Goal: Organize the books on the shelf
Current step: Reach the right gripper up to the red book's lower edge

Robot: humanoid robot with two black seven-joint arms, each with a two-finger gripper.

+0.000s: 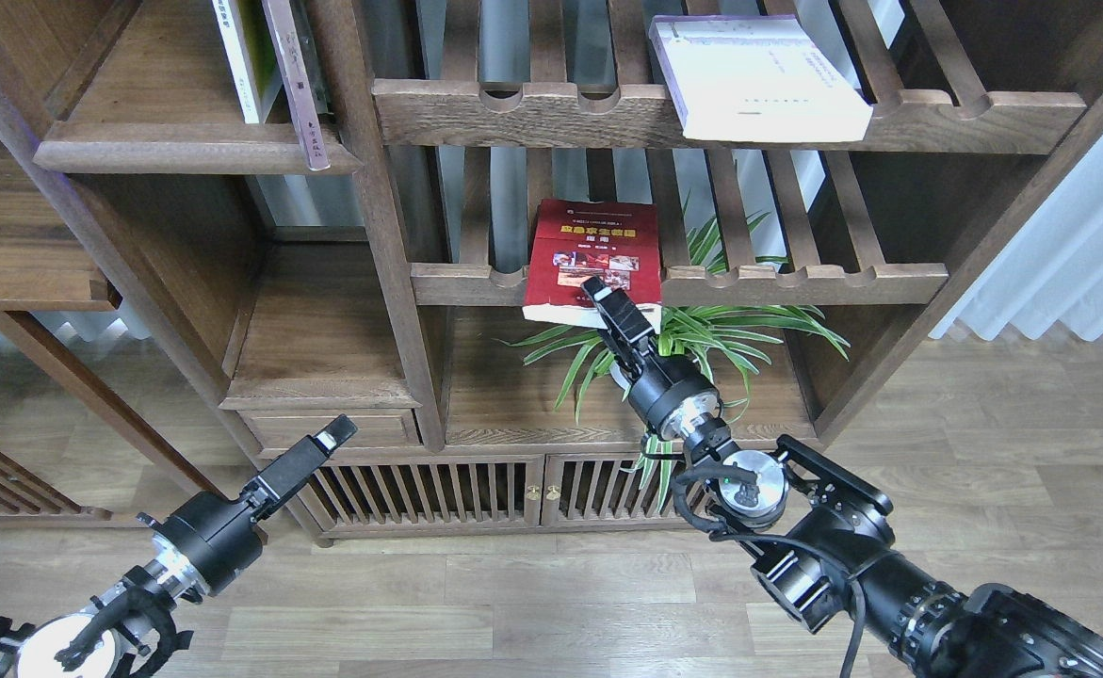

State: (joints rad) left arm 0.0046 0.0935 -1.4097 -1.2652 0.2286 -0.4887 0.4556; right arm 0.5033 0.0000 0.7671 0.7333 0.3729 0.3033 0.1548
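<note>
While the left hand hangs low by the drawer, holding nothing, finger gap: can't tell. Plank shelf top left carries upright books incl. a yellow-green book. Red book lies on the middle slatted rack, overhanging its front rail; right hand is at its front edge, grip unclear. White book on the upper rack.

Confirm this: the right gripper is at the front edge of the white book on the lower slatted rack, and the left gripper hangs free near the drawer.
Not quite. The book that the right gripper meets on the lower slatted rack is the red book, not the white one; the white book lies on the upper rack. The left gripper does hang free near the drawer. The head view shows this.
</note>
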